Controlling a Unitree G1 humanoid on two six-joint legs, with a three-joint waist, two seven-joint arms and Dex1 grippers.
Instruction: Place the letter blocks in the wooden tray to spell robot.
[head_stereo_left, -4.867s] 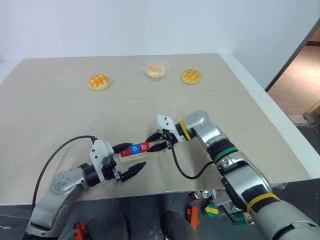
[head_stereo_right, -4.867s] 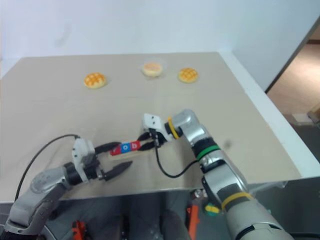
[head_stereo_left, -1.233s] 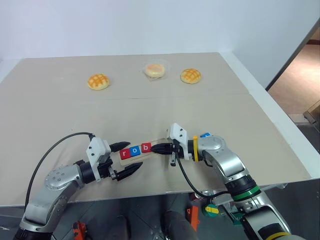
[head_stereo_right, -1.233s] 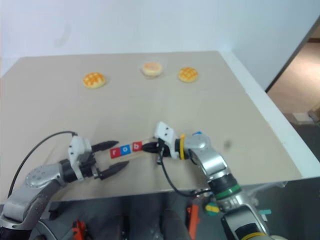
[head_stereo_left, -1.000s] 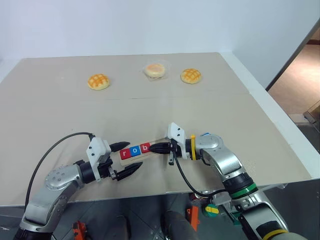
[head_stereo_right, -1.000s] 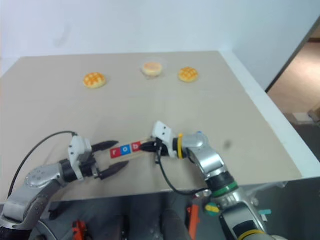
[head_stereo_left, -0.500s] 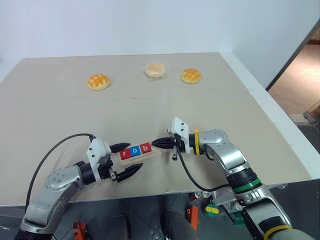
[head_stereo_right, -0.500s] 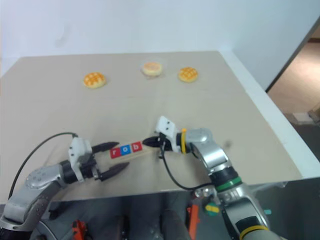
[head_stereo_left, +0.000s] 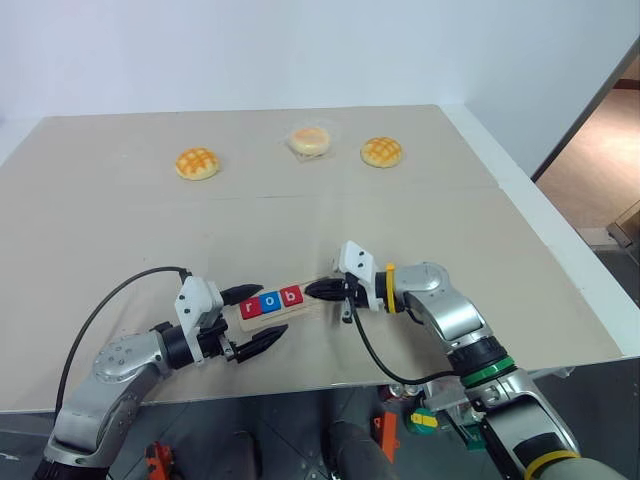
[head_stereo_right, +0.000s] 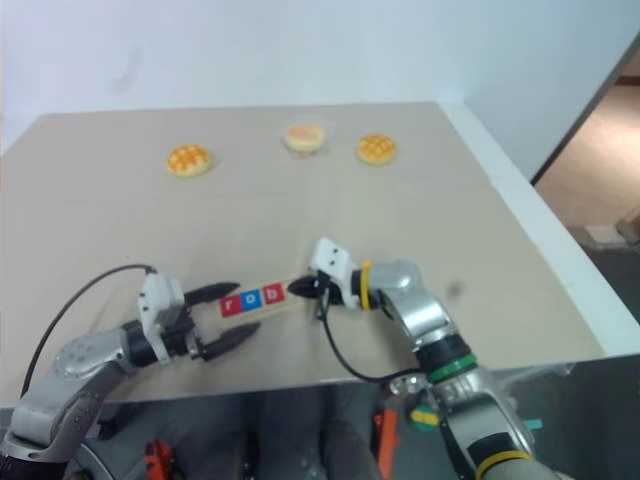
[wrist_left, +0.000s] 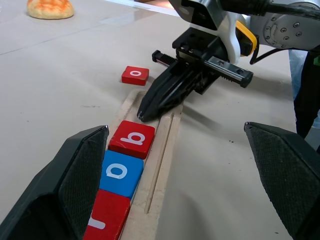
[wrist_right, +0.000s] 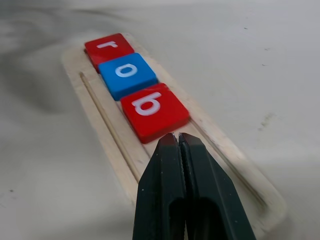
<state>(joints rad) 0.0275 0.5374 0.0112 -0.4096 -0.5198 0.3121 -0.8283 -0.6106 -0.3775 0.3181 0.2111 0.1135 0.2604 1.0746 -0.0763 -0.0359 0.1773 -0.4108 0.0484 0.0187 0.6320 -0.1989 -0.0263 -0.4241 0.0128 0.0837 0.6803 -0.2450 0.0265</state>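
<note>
Beige table, 3 buns far edge; perhaps doorway right.

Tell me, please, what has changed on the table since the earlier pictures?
The right tool, earlier open at the wooden tray's right end, is now shut, its tip in the groove just behind the b block; its forearm swung toward the table's near edge. Unchanged: r block, o block, the left tool open around the tray's left end.
</note>
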